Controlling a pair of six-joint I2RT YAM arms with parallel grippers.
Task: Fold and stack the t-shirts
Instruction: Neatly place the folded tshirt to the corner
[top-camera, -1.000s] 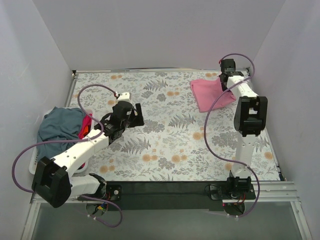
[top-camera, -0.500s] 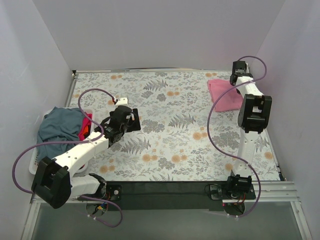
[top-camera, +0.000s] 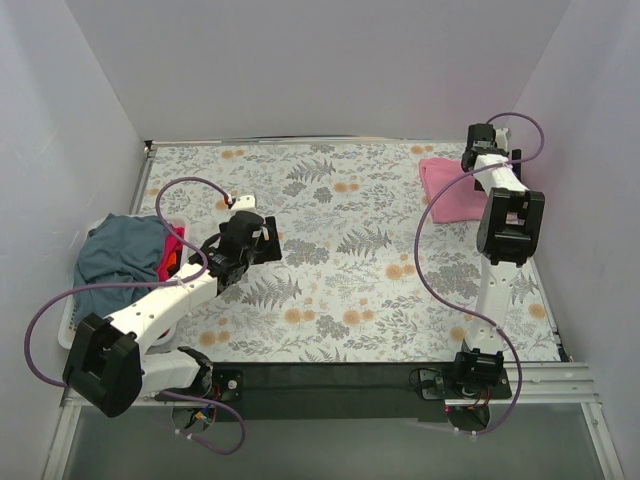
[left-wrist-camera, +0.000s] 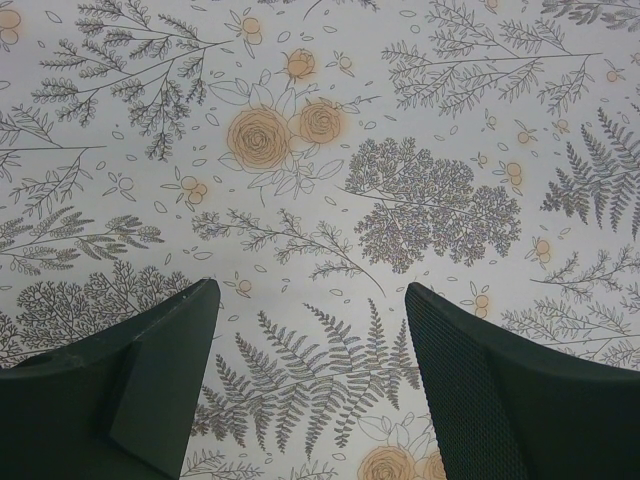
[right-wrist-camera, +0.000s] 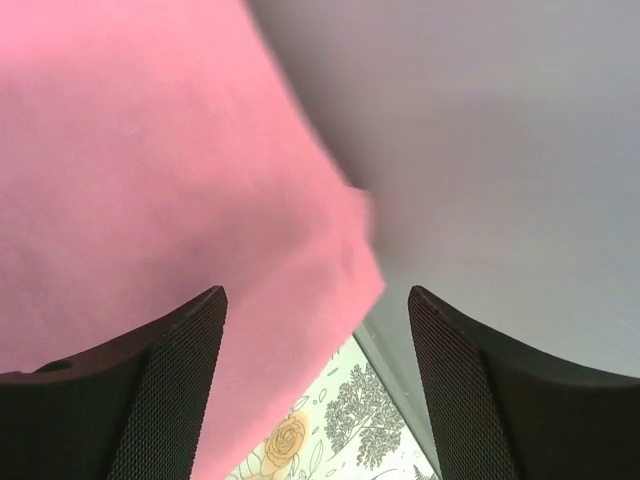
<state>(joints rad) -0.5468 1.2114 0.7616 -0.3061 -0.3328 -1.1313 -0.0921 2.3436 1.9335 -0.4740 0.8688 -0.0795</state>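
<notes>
Shirts sit in two places. The pink shirt lies in the far right corner of the tabletop, apparently folded; we judge it the start of the stack. The grey shirt and red shirt lie heaped in the basket at the left edge, not yet folded. Our right gripper hovers over the pink shirt, jaws wide apart, empty. Our left gripper hangs over the tabletop near the basket, jaws likewise spread, holding nothing.

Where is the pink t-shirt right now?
In the top view, the pink t-shirt lies in the far right corner of the table, just beneath the open right pincer.
</notes>
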